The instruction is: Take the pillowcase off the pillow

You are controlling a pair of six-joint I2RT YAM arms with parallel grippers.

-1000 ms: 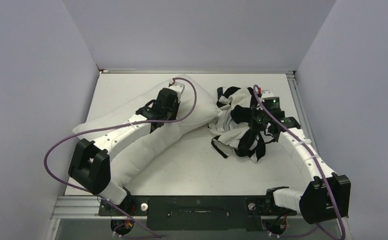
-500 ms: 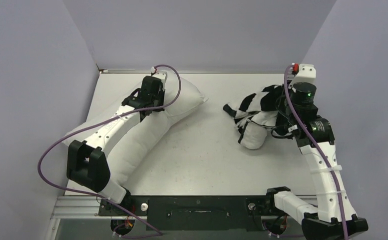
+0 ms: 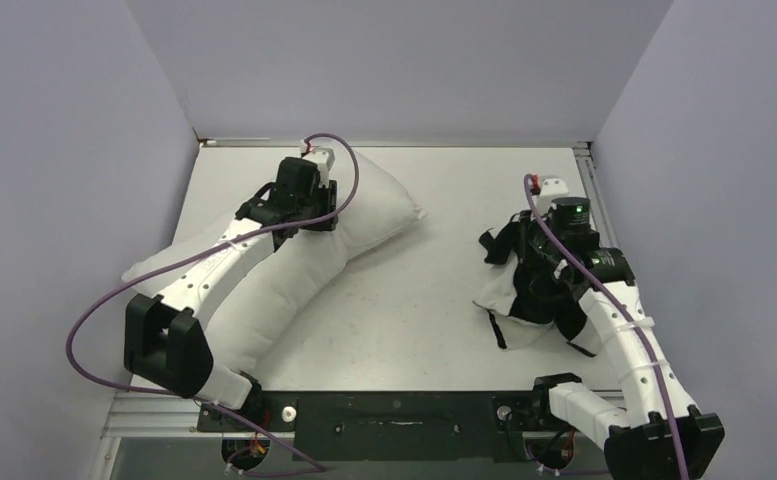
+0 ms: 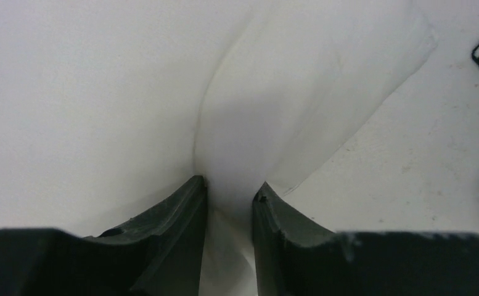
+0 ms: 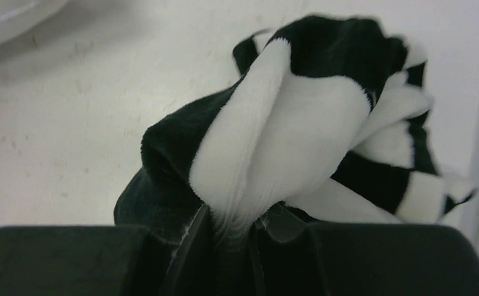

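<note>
The plain white pillow (image 3: 294, 275) lies bent across the left half of the table, bare of its cover. My left gripper (image 3: 309, 212) is opening on a pinched fold of the pillow (image 4: 224, 123) near its far right corner. The black-and-white checkered pillowcase (image 3: 519, 290) is a crumpled bunch at the right, apart from the pillow. My right gripper (image 3: 544, 265) is shut on a gathered fold of the pillowcase (image 5: 298, 117), which bulges out past the fingers (image 5: 193, 234).
The white table (image 3: 434, 280) is walled by lavender panels at the back and both sides. A metal rail (image 3: 594, 190) runs along the right edge. The black base bar (image 3: 394, 412) with both arm mounts sits at the near edge.
My right gripper has lifted the pillowcase slightly higher. My left gripper is letting go of the pillow and has shifted only slightly.
</note>
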